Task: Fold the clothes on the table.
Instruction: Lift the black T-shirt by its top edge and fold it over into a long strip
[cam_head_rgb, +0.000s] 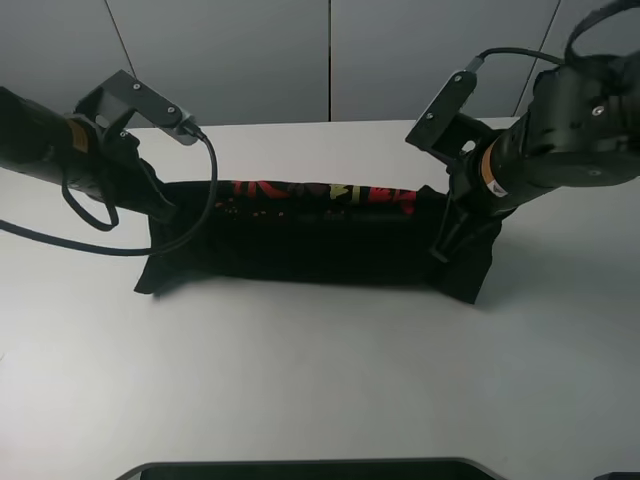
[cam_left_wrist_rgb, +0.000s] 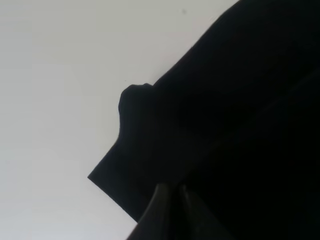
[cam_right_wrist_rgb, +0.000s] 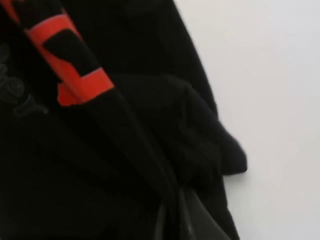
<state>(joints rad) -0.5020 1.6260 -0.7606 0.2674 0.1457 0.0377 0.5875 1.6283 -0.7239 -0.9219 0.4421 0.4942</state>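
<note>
The black T-shirt (cam_head_rgb: 310, 240) lies on the white table (cam_head_rgb: 320, 380) as a wide band, with red and yellow print (cam_head_rgb: 330, 192) along its far edge. My left gripper (cam_head_rgb: 166, 208) is at the shirt's left end, its fingers close together on a fold of black cloth (cam_left_wrist_rgb: 200, 150). My right gripper (cam_head_rgb: 441, 246) is at the right end, shut on a fold of the shirt near the red print (cam_right_wrist_rgb: 75, 75). The neck label is hidden.
A dark flat object (cam_head_rgb: 300, 468) sits at the table's front edge. A black cable (cam_head_rgb: 195, 215) loops from the left arm over the shirt's left part. Grey wall panels stand behind the table's far edge.
</note>
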